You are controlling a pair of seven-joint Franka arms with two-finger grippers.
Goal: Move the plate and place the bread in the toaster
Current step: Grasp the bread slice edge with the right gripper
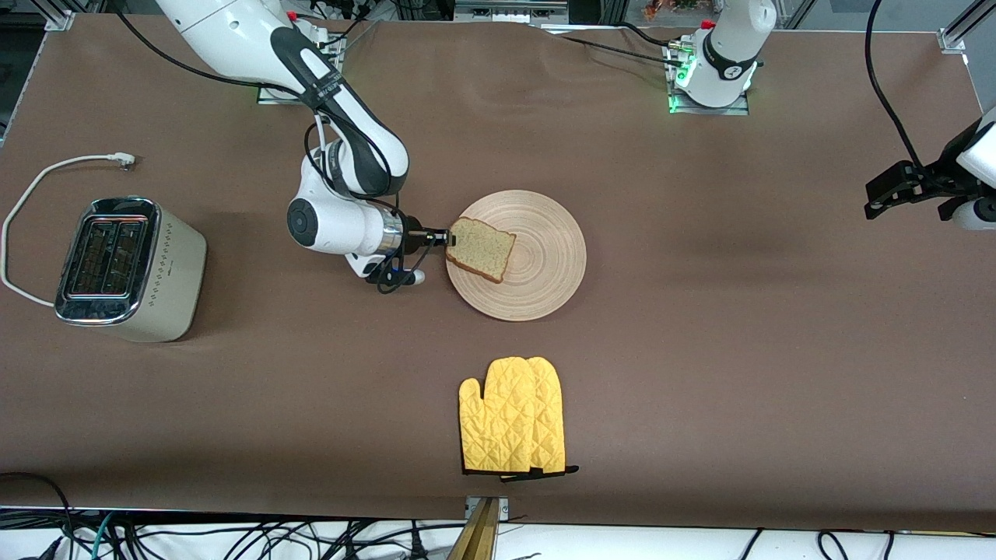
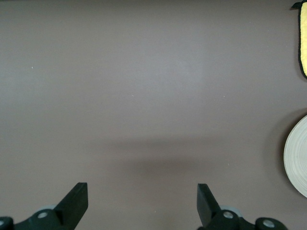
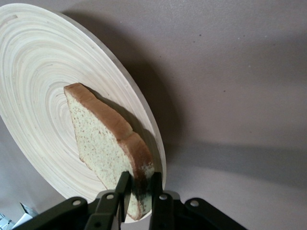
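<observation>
The bread (image 1: pixel 482 249) is a light brown slice with a darker crust, over the wooden plate (image 1: pixel 545 257) at mid table. My right gripper (image 1: pixel 448 238) is shut on the bread's edge at the plate's rim toward the right arm's end. In the right wrist view the fingers (image 3: pixel 123 191) pinch the bread's crust (image 3: pixel 129 143) above the plate (image 3: pixel 43 96). The cream toaster (image 1: pixel 124 268) with chrome top stands at the right arm's end of the table. My left gripper (image 1: pixel 883 198) waits open and empty over bare table at the left arm's end, as the left wrist view shows (image 2: pixel 142 203).
A yellow oven mitt (image 1: pixel 513 416) lies nearer to the front camera than the plate. The toaster's white power cord (image 1: pixel 47 175) loops beside it. The plate's rim (image 2: pixel 295 163) and the mitt's corner (image 2: pixel 303 38) show in the left wrist view.
</observation>
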